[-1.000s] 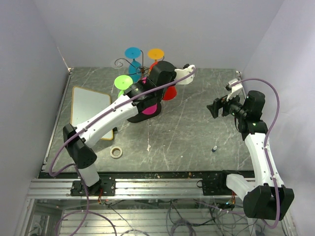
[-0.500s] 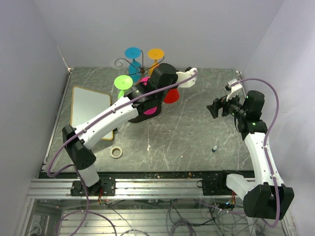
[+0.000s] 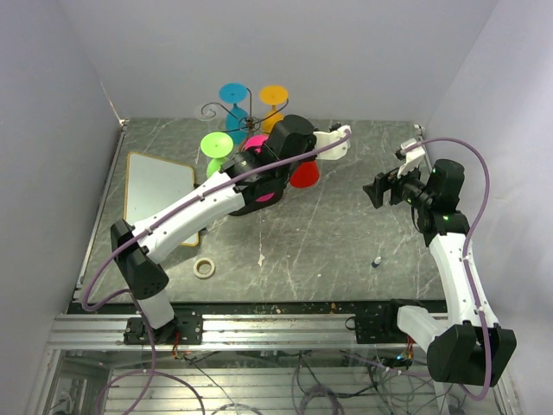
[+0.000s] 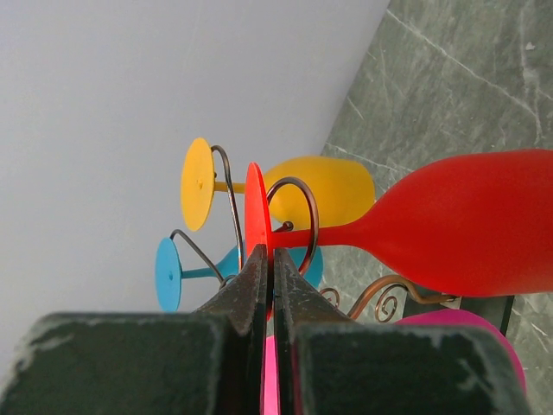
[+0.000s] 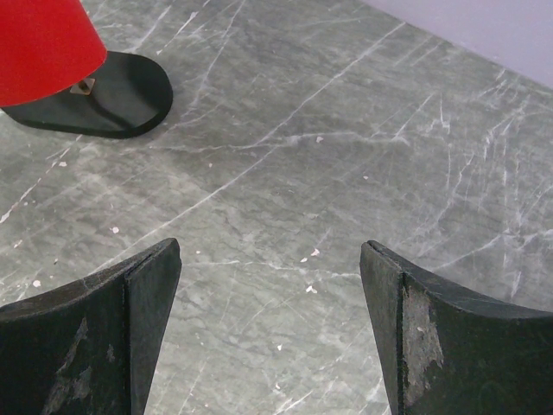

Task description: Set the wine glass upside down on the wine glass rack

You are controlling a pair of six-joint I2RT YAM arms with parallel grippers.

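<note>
The red wine glass (image 4: 471, 225) hangs upside down, bowl over the rack's black oval base (image 5: 121, 95). My left gripper (image 4: 269, 251) is shut on the edge of its round red foot (image 4: 257, 207). The stem runs through a curled arm (image 4: 302, 203) of the wine glass rack (image 3: 226, 109). From above, the red bowl (image 3: 304, 175) shows just right of the left wrist. Off to the right, my right gripper (image 5: 270, 259) is open above bare table, and nothing is between its fingers (image 5: 147, 285).
The rack also carries yellow (image 4: 320, 186), blue (image 4: 168, 274), pink (image 4: 458, 333) and green (image 3: 216, 144) glasses. A white board with a tan rim (image 3: 155, 190) lies at the left. A tape roll (image 3: 204, 267) and a small dark object (image 3: 377, 260) lie nearer the front.
My left wrist has shifted a little to the right with the red glass, so the bowl now sits further right. The right arm has not moved.
</note>
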